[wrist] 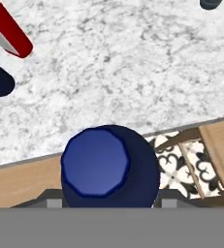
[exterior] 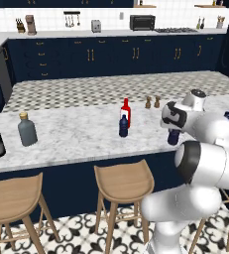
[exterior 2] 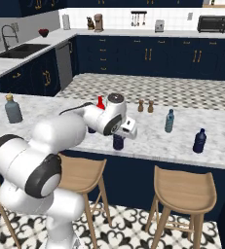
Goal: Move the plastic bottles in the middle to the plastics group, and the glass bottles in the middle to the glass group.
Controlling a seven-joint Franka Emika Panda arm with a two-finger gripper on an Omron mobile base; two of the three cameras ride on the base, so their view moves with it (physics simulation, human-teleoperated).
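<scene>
Home kitchen: navy cabinets with brass handles, marble-top island counter, wooden bar stools, black toaster oven, sink.

Three wooden stools at counter; salt-pepper shakers; toaster oven.

Navy cabinets line the white-tiled wall. Wooden stools stand on patterned floor tiles below the marble counter.

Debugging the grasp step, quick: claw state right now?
Claw: closed on a navy bottle, gripped near the counter's front edge.
</scene>
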